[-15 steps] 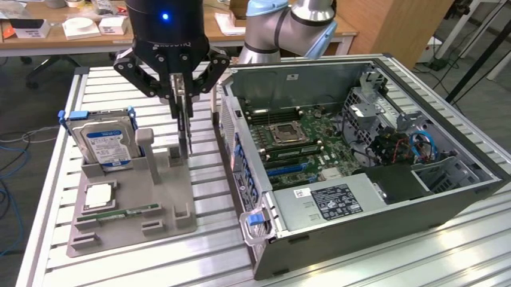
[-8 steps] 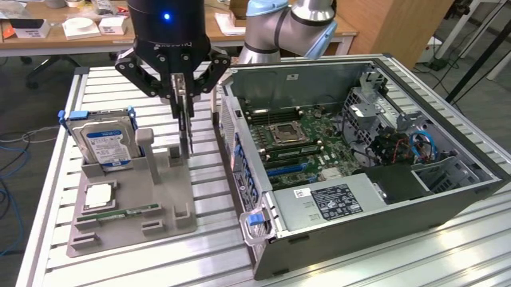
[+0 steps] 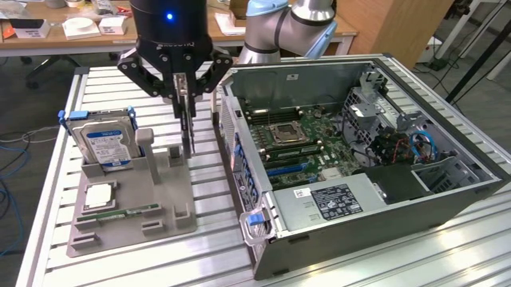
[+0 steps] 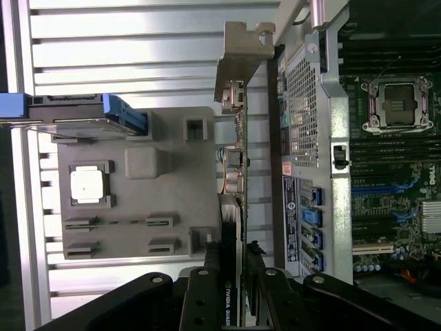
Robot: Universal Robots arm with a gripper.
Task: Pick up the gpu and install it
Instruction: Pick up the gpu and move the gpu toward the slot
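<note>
Exterior view, read as a clock face, from its left to its right: at nine o'clock a hard drive (image 3: pixel 106 142) with a blue label stands upright in a grey holder (image 3: pixel 172 206) on the slatted table (image 3: pixel 207 257). A small green memory stick (image 3: pixel 119 212) lies in the holder at about eight o'clock.

Towards eleven o'clock the gripper (image 3: pixel 186 101) hangs over the holder's far edge. It is clamped on the gpu (image 3: pixel 188 134), which hangs edge-on and upright from it. The card sits between the hard drive and the open computer case (image 3: pixel 343 239). I cannot tell if its lower end is clear of the holder.

From centre to three o'clock the case lies open, its motherboard (image 3: pixel 300 140) facing up.

Wrist view: the fingers (image 4: pixel 256 265) pinch the gpu (image 4: pixel 238 158) from both sides. Its silvery bracket (image 4: pixel 242 52) is at the end away from the gripper (image 4: pixel 234 272), just beside the case wall (image 4: pixel 306 103).
</note>
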